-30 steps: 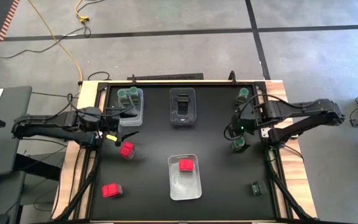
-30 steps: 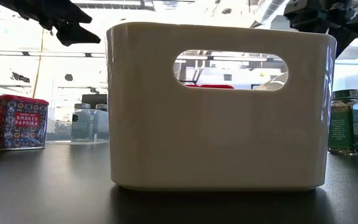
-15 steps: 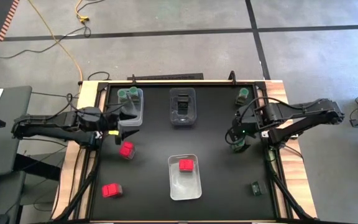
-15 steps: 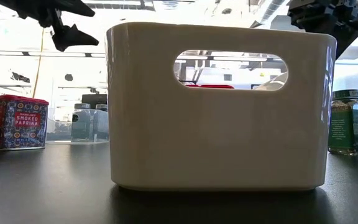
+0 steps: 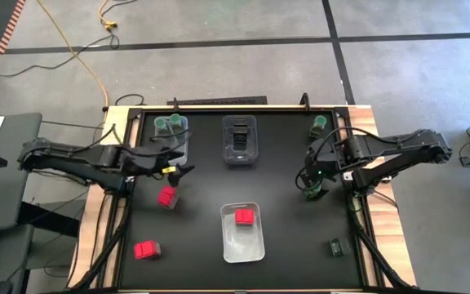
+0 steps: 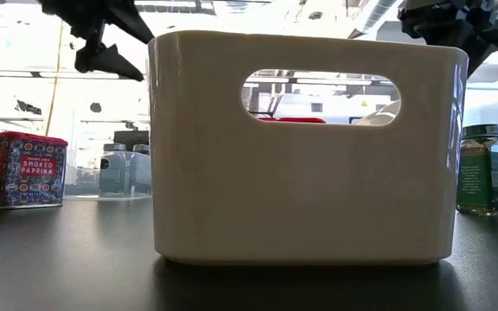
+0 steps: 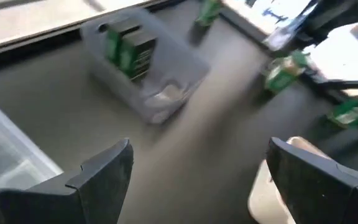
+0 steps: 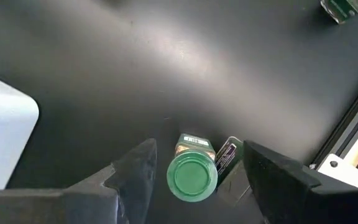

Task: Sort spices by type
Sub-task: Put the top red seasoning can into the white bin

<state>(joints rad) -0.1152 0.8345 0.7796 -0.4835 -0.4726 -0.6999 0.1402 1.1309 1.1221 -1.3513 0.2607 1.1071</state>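
My right gripper (image 8: 197, 157) is open above a round green-lidded jar (image 8: 192, 175) that stands on the black table near its right edge (image 5: 314, 191). The fingers stand on either side of the lid, apart from it. My left gripper (image 5: 179, 170) is open and empty in the air, just beyond a red packet (image 5: 166, 197). A second red packet (image 5: 146, 249) lies at the near left. A third (image 5: 244, 216) lies in the near white bin (image 5: 228, 245). A dark box (image 5: 335, 247) lies at the near right.
A far-left bin (image 5: 179, 148) holds two green-lidded jars. A far-middle bin (image 5: 227, 151) holds two dark boxes. One more jar (image 5: 320, 124) stands at the far right. The low view shows the near bin's wall (image 6: 305, 173) and a red packet (image 6: 26, 168).
My left gripper has moved only a little and has turned. My right gripper has hardly moved and still stands over the green-lidded jar.
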